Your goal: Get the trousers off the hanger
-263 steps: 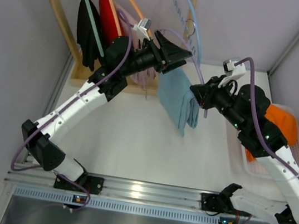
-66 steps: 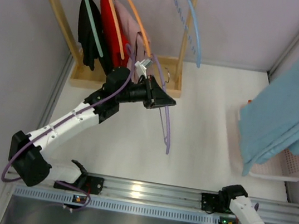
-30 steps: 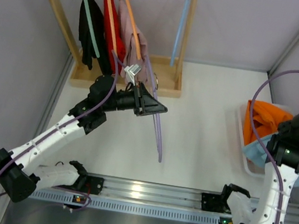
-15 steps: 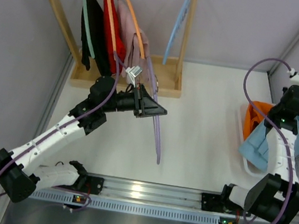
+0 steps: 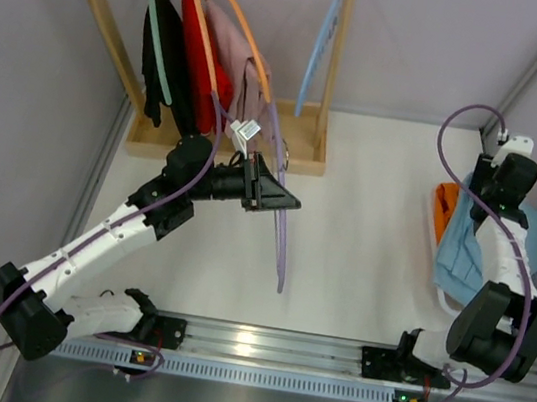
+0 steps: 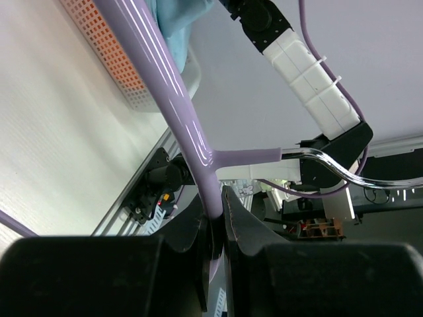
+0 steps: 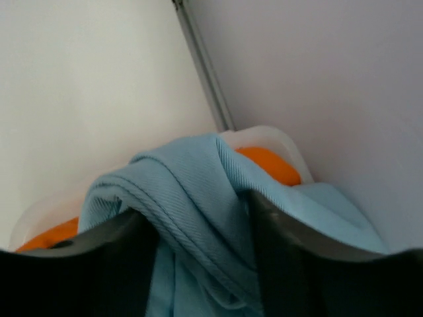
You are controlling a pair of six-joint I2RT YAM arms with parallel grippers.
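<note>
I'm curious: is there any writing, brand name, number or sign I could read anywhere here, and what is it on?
No text can be read in any view.
Light blue trousers and lavender hanger: no print or label shows.
Background clutter past the hanger in the left wrist view: too blurred to read.

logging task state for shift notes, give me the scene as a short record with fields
trousers: light blue, off the hanger, draped over the white basket on the orange cloth
hanger: lavender, bare, held by its neck
left gripper: shut on the hanger
right gripper: opening around a fold of the trousers, above the basket
wooden rack: other garments and a pale blue hanger hang on it
task state: trousers removed, being released
</note>
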